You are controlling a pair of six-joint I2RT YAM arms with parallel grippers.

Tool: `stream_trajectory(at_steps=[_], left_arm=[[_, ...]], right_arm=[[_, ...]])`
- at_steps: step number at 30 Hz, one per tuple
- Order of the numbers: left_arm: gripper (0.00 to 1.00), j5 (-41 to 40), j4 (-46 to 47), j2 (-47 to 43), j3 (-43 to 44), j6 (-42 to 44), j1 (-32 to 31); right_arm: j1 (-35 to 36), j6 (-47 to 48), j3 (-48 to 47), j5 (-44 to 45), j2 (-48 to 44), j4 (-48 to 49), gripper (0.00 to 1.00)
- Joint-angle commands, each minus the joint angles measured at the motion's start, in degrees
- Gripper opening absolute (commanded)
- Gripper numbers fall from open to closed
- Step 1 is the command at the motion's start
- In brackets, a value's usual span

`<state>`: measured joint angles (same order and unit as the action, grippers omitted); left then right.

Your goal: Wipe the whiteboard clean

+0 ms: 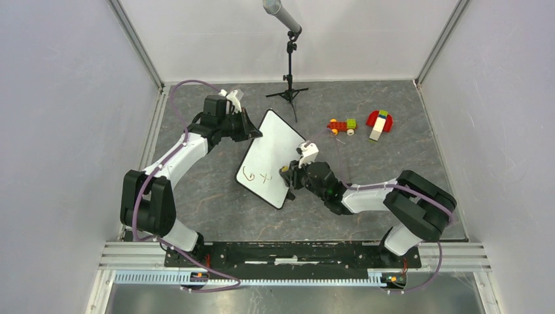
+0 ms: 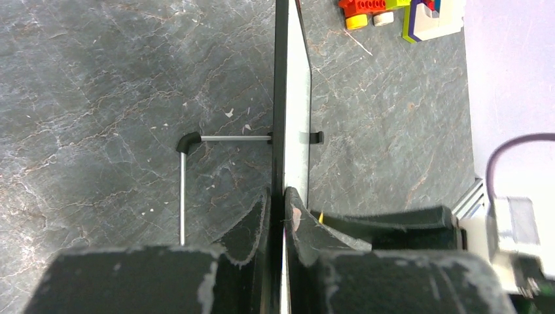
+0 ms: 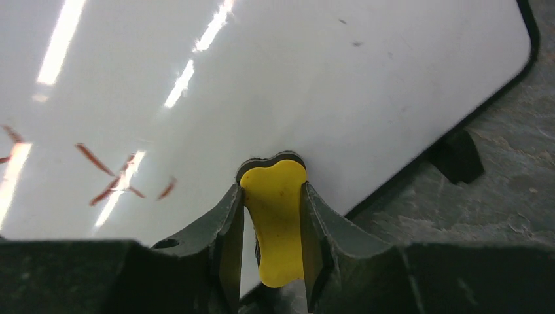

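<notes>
Inside my left hand: whiteboard edge, pinched tight. Inside my right hand: yellow eraser, gripped, tip on the board; red marks to its left.

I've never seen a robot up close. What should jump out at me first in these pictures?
The big whiteboard in the middle of the table stands out, with the left claw clamped on its left edge. The right claw holds a yellow eraser at the board's near side, just right of the red scribbles. Small bright toys sit at the far right.
</notes>
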<state>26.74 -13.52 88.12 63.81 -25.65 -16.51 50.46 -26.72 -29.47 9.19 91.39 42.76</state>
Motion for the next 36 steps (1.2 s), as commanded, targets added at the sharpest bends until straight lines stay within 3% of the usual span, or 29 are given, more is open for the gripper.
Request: stream_trajectory(at_steps=[1,6,8,18,21,32,36], left_arm=[[0.02,2.81,-1.51,0.62,0.35,0.60,-1.85],[0.02,1.96,-1.68,0.66,0.19,0.93,-1.86],[0.02,1.67,-1.86,0.61,0.17,1.13,-1.83],[0.02,1.83,-1.91,-0.21,0.35,1.05,-1.86],[0.02,2.16,-1.86,-0.13,0.44,0.74,-1.86],[0.02,1.47,-1.60,0.18,0.09,0.71,-1.86],[0.02,1.18,-1.86,0.12,0.08,0.99,-1.86]], right_arm=[[8.12,3.52,-9.27,-2.33,-0.40,-8.65,0.24],[12.36,5.35,-18.62,-5.15,3.98,-9.33,0.24],[12.30,5.30,-18.30,-5.38,4.37,-8.77,0.25],[5.28,1.69,2.10,-1.56,0.04,-3.60,0.25],[5.12,2.75,3.35,-0.37,-0.92,-5.18,0.25],[15.55,10.48,-19.03,-1.26,1.65,-12.04,0.25],[15.73,11.40,-22.10,-2.26,3.18,-11.34,0.25]])
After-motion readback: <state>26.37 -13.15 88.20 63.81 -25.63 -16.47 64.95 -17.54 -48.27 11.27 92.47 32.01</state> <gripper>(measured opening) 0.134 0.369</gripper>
